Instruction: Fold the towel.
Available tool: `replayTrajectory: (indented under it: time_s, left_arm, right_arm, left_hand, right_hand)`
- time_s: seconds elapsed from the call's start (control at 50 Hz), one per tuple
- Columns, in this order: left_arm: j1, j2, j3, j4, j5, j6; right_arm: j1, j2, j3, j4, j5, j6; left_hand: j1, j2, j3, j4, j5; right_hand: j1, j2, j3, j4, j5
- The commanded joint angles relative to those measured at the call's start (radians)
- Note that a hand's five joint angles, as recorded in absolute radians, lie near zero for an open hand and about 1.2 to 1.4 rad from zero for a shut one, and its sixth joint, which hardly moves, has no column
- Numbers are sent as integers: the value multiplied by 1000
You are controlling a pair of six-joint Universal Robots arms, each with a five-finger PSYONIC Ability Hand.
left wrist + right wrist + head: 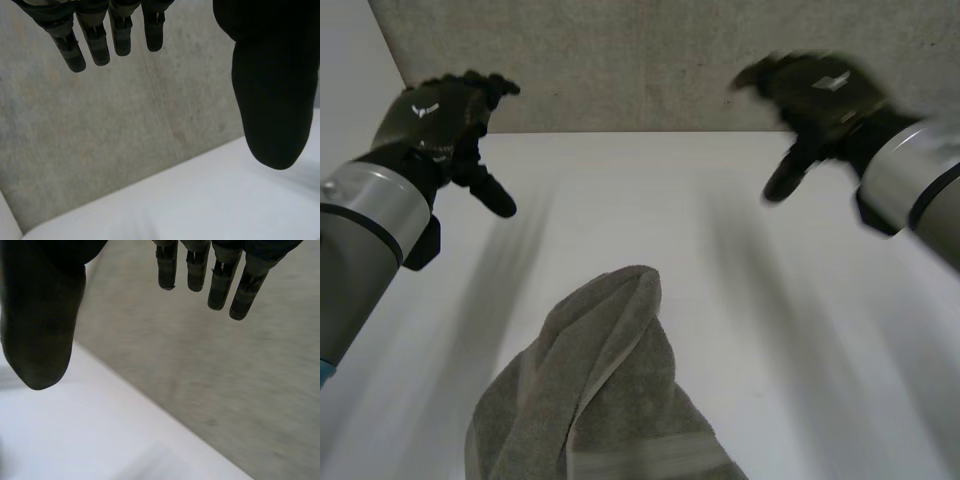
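A grey-brown towel (605, 400) lies crumpled in a heap on the white table (650, 210) near its front edge, with a raised fold pointing toward the back. My left hand (445, 125) hovers above the table at the back left, well away from the towel, open and holding nothing. At the back right my right hand (820, 100) also hangs in the air, open and empty. In the left wrist view the fingers (95, 42) are straight with the thumb (272, 95) apart. The right wrist view shows straight fingers (220, 282) and the thumb (42, 325) spread wide.
A grey speckled wall (650, 60) rises along the table's far edge, close behind both hands. The wall (115, 130) and the table's far edge (150, 405) appear in the wrist views too. Bare table surface lies between the towel and the hands.
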Motion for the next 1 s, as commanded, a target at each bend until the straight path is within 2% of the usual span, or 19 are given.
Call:
replayTrajectory:
  time_s: [0.02, 0.06, 0.16, 0.26, 0.4, 0.48, 0.5, 0.52, 0.54, 0.56, 0.58, 0.6, 0.64, 0.72, 0.84, 0.88, 0.94, 0.98, 1.0]
  left_arm:
    - [30, -92, -73, 8, 11, 5]
    - [28, -120, -80, 8, 11, 5]
    - [30, -223, -83, 8, 11, -1]
    - [17, -322, -80, 14, 14, -2]
    - [-13, -405, -77, 20, 87, -7]
    - [-30, -427, -74, 20, 104, -9]
    - [-39, -433, -71, 21, 104, -9]
    - [-39, -433, -71, 21, 104, -9]
    - [-47, -436, -68, 21, 104, -9]
    - [-49, -438, -64, 21, 104, -9]
    - [-49, -438, -64, 21, 104, -9]
    - [-50, -438, -57, 23, 104, -7]
    - [-49, -436, -42, 28, 101, -7]
    - [-50, -419, 4, 54, 89, -1]
    - [-39, -318, 151, 140, 16, 4]
    - [-35, -287, 183, 169, -4, -1]
    - [-27, -244, 222, 232, -35, -1]
    - [-33, -197, 214, 276, -50, 1]
    - [-33, -197, 214, 276, -50, 1]
  right_arm:
    - [120, 42, 99, 38, -169, -263]
    - [159, 78, 144, 45, -220, -379]
    - [225, 161, 176, 48, -280, -482]
    - [246, 256, 194, 45, -311, -495]
    - [270, 369, 199, 18, -308, -501]
    - [273, 404, 207, -50, -298, -501]
    - [273, 404, 211, -84, -297, -495]
    - [273, 404, 211, -84, -297, -495]
    - [273, 404, 216, -121, -292, -490]
    - [273, 404, 216, -121, -292, -490]
    - [272, 402, 217, -158, -280, -484]
    - [269, 398, 219, -190, -262, -475]
    - [267, 393, 219, -219, -240, -461]
    - [262, 341, 201, -281, -183, -447]
    - [215, 243, 112, -328, -186, -442]
    - [142, 169, 46, -348, -211, -438]
    - [121, 129, 20, -350, -246, -424]
    - [73, 70, -13, -354, -338, -345]
    - [72, 69, -13, -354, -338, -344]
  left_hand:
    - [65, 65, 66, 67, 69]
    - [71, 71, 72, 73, 75]
    - [133, 132, 134, 135, 136]
    - [224, 223, 225, 226, 227]
    - [346, 346, 348, 348, 350]
    - [467, 467, 469, 469, 471]
    - [607, 607, 608, 609, 611]
    - [608, 608, 610, 610, 612]
    - [742, 742, 743, 744, 746]
    - [892, 891, 893, 894, 895]
    - [893, 893, 894, 895, 897]
    - [1126, 1125, 1127, 1128, 1129]
    - [1177, 1177, 1178, 1179, 1181]
    - [1177, 1177, 1179, 1180, 1181]
    - [1177, 1177, 1179, 1180, 1181]
    - [1177, 1177, 1179, 1180, 1181]
    - [1177, 1177, 1179, 1180, 1181]
    - [1177, 1177, 1179, 1180, 1181]
    - [1177, 1177, 1179, 1180, 1181]
  right_hand:
    - [-50, -86, -72, -96, -71]
    - [-50, -86, -72, -96, -71]
    - [-50, -86, -72, -96, -71]
    - [57, 20, 35, 11, 36]
    - [192, 156, 170, 146, 172]
    - [400, 364, 378, 354, 379]
    - [517, 481, 495, 471, 496]
    - [518, 482, 496, 472, 497]
    - [652, 616, 630, 606, 631]
    - [653, 617, 631, 607, 632]
    - [842, 806, 820, 796, 821]
    - [1050, 1014, 1029, 1005, 1030]
    - [1170, 1134, 1149, 1125, 1150]
    - [1172, 1136, 1150, 1126, 1151]
    - [1172, 1136, 1150, 1126, 1151]
    - [1172, 1136, 1150, 1126, 1151]
    - [1172, 1136, 1150, 1126, 1151]
    - [1172, 1136, 1150, 1126, 1151]
    - [1172, 1136, 1150, 1126, 1151]
